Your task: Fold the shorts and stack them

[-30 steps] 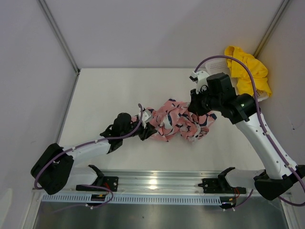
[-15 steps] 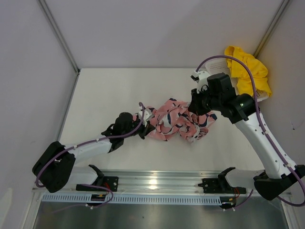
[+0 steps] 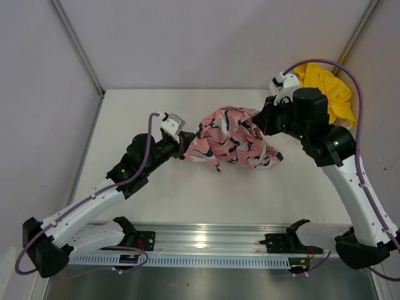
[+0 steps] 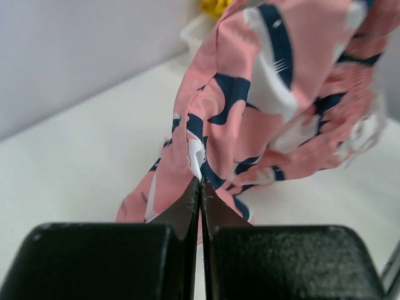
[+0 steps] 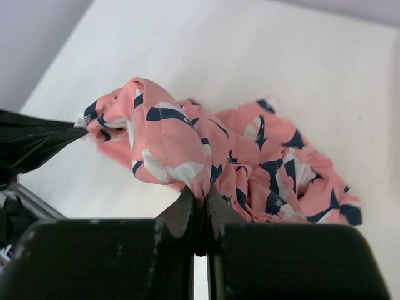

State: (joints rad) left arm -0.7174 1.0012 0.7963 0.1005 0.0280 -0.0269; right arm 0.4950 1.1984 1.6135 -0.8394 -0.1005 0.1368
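1. Pink cloth with dark blue and white leaves makes up the pink shorts (image 3: pixel 232 137). They hang in a crumpled bunch between the two arms, over the middle of the surface (image 3: pixel 137 112). The top part is lifted up and the bottom part lies on the surface.
2. The left fingers (image 3: pixel 179 147) are closed tight on a thin edge at the left end of the pink shorts. The right fingers (image 3: pixel 262 122) are closed tight on a fold at the right end. Both wrist views show cloth pinched right at the tips.
3. The pink shorts look soft, light and floppy. They will not break, but they sag and bunch up. I think thin cloth like this can slide out of a small pinch.
4. The best places to hold are probably the two ends of the waistband, so the shorts can spread out flat. The cloth is too crumpled to tell which part each arm holds now.
5. The yellow shorts (image 3: pixel 326 87) sit in a heap in the far right corner, behind the right arm and well apart from the pink pair.
6. The right arm and its purple cable (image 3: pixel 350 69) are between the pink pair and the yellow pair. The side walls (image 3: pixel 37 125) are close, so wide swings could bump them.
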